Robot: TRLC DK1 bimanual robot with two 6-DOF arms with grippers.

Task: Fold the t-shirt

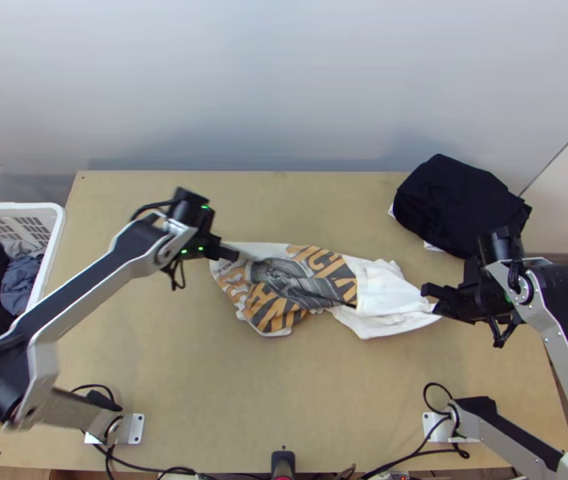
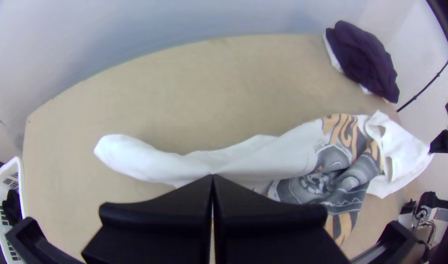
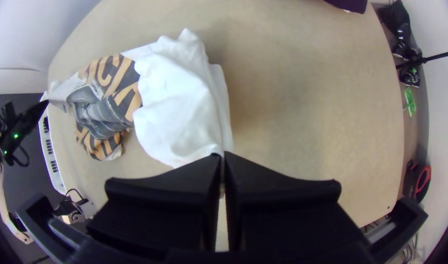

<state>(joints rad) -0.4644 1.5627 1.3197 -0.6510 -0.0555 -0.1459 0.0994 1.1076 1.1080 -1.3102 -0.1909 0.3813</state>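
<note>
A white t-shirt with an orange and grey print lies bunched and stretched sideways across the middle of the table. My left gripper is at its left end; in the left wrist view the left gripper is shut on the white cloth of the shirt. At the opposite end is my right gripper; in the right wrist view the right gripper is shut on a white edge of the shirt. Between the two grippers the print is crumpled into folds.
Dark folded cloth with white under it lies at the table's back right. A white basket holding dark and grey clothes stands beyond the left edge. Black cables run along the near edge. Bare wood stretches in front of the shirt.
</note>
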